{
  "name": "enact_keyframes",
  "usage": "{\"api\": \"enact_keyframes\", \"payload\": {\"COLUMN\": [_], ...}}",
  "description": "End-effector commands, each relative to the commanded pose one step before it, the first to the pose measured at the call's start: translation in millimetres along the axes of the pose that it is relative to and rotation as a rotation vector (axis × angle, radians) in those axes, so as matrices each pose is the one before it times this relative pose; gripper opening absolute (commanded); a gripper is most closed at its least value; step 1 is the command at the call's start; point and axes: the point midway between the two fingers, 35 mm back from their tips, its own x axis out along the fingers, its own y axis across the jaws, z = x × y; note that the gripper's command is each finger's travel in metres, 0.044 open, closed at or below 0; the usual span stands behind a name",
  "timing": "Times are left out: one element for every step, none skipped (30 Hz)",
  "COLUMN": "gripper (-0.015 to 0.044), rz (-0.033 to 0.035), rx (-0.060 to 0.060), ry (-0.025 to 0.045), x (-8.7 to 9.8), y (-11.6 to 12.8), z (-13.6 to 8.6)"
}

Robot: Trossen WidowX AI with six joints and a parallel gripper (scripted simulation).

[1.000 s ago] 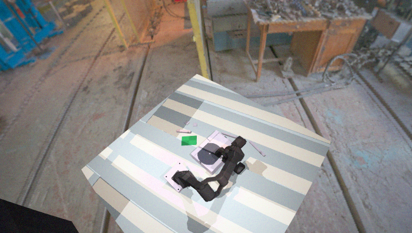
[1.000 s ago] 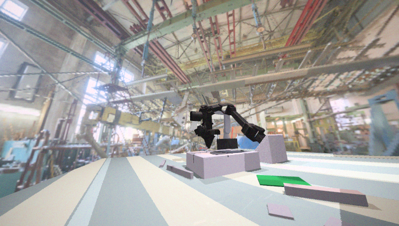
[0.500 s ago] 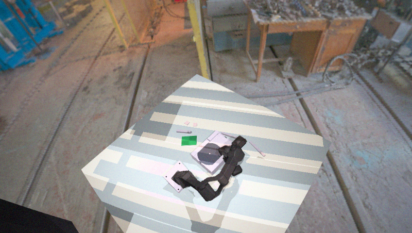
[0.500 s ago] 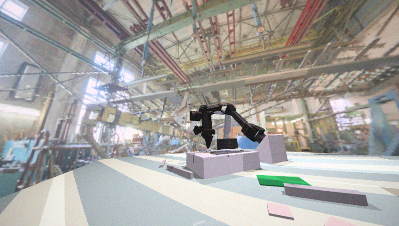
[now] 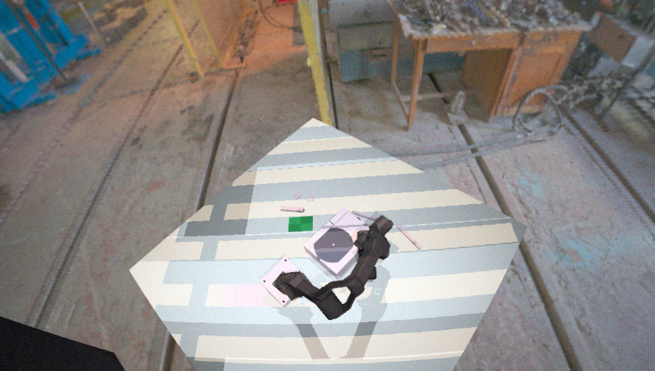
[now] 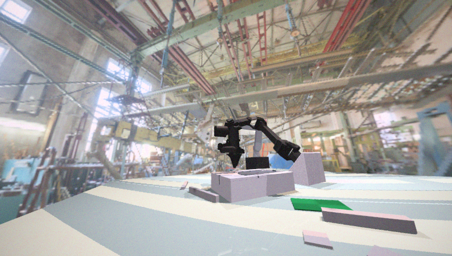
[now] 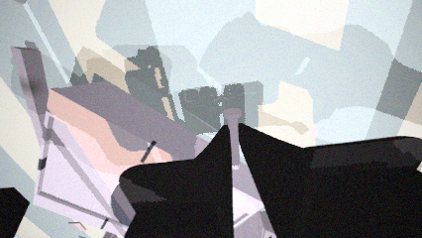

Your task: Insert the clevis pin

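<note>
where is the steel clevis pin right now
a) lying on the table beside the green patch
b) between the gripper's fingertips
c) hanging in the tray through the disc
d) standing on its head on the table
b: the wrist view shows the headed steel clevis pin pinched between the black gripper's fingertips.

Dark disc in tray, green patch beside
</note>
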Motion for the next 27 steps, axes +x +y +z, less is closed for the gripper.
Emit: {"api": "enact_keyframes", "payload": {"gripper": [0.0000, 0.0000, 0.0000, 0.0000, 0.0000, 0.0000, 0.0000, 0.0000, 0.0000, 0.0000, 0.0000, 0.0000, 0.0000, 0.0000, 0.0000, 0.0000, 0.0000, 0.0000, 0.0000, 0.0000, 0.0000, 0.0000, 0.0000, 0.0000, 0.0000, 0.0000, 0.0000], "rz": [-0.00233, 0.00000, 0.00000, -0.00008, -0.00007, -0.00006, -0.00006, -0.00006, -0.00006, -0.00005, -0.00005, -0.00005, -0.00005, -0.00005, -0.00005, -0.00004, -0.00004, -0.00004, -0.00004, -0.00004, -0.00004, -0.00004, -0.00004, -0.00004, -0.00004, -0.00004, -0.00004], "rx": [0.0391, 0.0000, 0.0000, 0.0001, 0.0001, 0.0001, 0.0001, 0.0001, 0.0001, 0.0001, 0.0001, 0.0001, 0.0000, 0.0000, 0.0000, 0.0000, 0.0000, 0.0000, 0.0000, 0.0000, 0.0000, 0.0000, 0.0000, 0.0000, 0.0000, 0.0000, 0.0000], "ry": [-0.00300, 0.00000, 0.00000, 0.00002, 0.00001, 0.00000, -0.00001, -0.00002, -0.00002, -0.00003, -0.00004, -0.00004, -0.00005, -0.00005, -0.00006, -0.00006, -0.00006, -0.00006, -0.00007, -0.00007, -0.00007, -0.00007, -0.00007, -0.00007, -0.00007, -0.00007, -0.00007], "x": [-0.55, 0.00, 0.00, 0.24, 0.44, 0.56, 0.76, 1.01, 1.08, 1.22, 1.38, 1.51, 1.58, 1.60, 1.61, 1.62, 1.63, 1.63, 1.64, 1.64, 1.64, 1.65, 1.65, 1.65, 1.65, 1.65, 1.65], "y": [-0.38, 0.00, 0.00, 0.08, 0.07, 0.06, 0.06, 0.07, 0.06, 0.06, 0.05, 0.05, 0.04, 0.04, 0.03, 0.03, 0.02, 0.02, 0.02, 0.02, 0.01, 0.01, 0.01, 0.01, 0.01, 0.01, 0.01], "z": [1.16, 0.00, 0.00, -0.10, -0.09, -0.07, -0.07, -0.07, -0.06, -0.05, -0.05, -0.04, -0.04, -0.03, -0.03, -0.02, -0.02, -0.02, -0.02, -0.01, -0.01, -0.01, -0.01, -0.01, -0.01, -0.01, -0.01]}}
